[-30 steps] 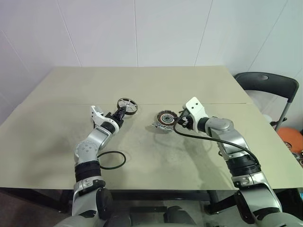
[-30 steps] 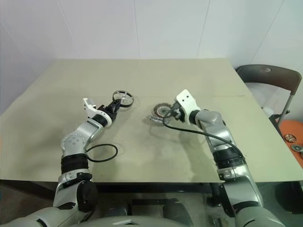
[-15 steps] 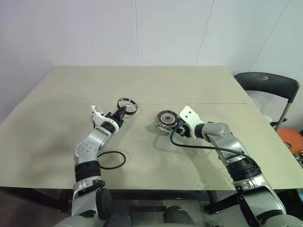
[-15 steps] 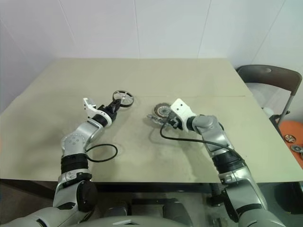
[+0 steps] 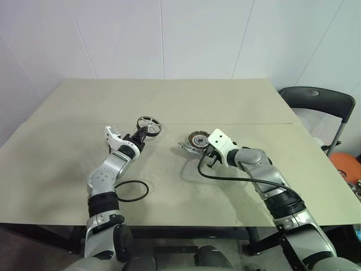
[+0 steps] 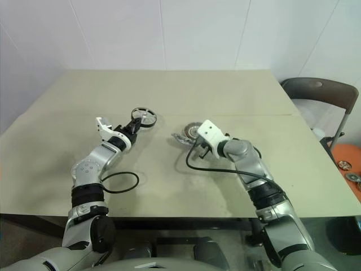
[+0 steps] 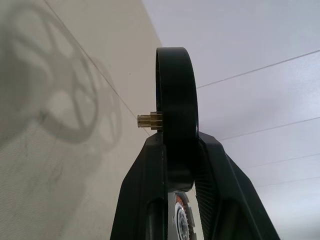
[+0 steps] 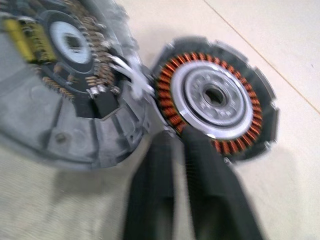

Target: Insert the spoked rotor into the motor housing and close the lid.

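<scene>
Well in from every edge of the table (image 5: 67, 186), with bare top all round and the left arm's own black cable looping toward the front-left edge, the left gripper (image 5: 141, 134) has its fingers (image 7: 150, 175) pinched on the rim of the spoked rotor (image 5: 149, 126), holding it clear of the top. Further right, near the table's middle, the motor housing (image 8: 215, 97) sits beside its opened grey lid (image 8: 70, 90), and the right gripper (image 5: 207, 153) rests at the housing's near rim with its fingers (image 8: 210, 190) pressed together, whether on the rim cannot be told; bare top runs on to the right edge.
</scene>
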You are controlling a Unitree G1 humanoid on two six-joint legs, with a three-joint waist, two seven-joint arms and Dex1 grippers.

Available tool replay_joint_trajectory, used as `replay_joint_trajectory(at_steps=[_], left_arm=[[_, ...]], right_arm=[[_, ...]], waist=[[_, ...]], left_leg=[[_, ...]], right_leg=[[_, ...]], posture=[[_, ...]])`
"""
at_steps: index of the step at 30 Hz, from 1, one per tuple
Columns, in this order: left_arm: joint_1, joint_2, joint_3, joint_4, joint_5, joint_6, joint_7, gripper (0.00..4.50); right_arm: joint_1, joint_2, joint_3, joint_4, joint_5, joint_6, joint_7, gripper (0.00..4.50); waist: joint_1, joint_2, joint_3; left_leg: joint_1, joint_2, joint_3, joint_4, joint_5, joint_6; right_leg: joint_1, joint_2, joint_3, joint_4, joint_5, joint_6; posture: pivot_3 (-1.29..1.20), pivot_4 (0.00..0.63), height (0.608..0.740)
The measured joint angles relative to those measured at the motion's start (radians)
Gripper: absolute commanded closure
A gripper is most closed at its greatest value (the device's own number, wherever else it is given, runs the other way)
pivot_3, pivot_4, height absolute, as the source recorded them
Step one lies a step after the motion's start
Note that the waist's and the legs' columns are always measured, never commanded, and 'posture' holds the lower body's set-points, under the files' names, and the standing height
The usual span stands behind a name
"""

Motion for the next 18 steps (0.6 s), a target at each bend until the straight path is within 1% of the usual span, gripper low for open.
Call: replay_joint_trajectory(at_steps=[11, 14, 18], left_arm=[[-0.014, 0.005, -0.001, 0.019, 0.0, -0.002, 0.0, 4.08], [-0.014, 0.003, -0.002, 0.018, 0.001, -0.002, 0.0, 4.08], [-0.014, -0.004, -0.004, 0.018, 0.001, -0.002, 0.0, 4.08]], right_arm=[[0.0, 0.003, -0.001, 0.0, 0.001, 0.0, -0.004, 4.49], [0.0, 0.004, -0.004, 0.0, 0.002, 0.0, -0.012, 3.91], [-0.001, 0.0, -0.008, 0.0, -0.005, 0.0, -0.022, 2.69]], waist=[[-0.001, -0.002, 0.001], [0.0, -0.002, 0.001], [0.0, -0.002, 0.001]], left_leg=[[0.0, 0.0, 0.0, 0.0, 0.0, 0.0], [0.0, 0.0, 0.0, 0.0, 0.0, 0.0], [0.0, 0.0, 0.0, -0.001, 0.0, 0.0]], right_leg=[[0.0, 0.0, 0.0, 0.0, 0.0, 0.0], [0.0, 0.0, 0.0, 0.0, 0.0, 0.0], [0.0, 0.0, 0.0, 0.0, 0.0, 0.0]], posture=[[0.0, 0.0, 0.74], [0.0, 0.0, 0.74], [0.0, 0.0, 0.74]])
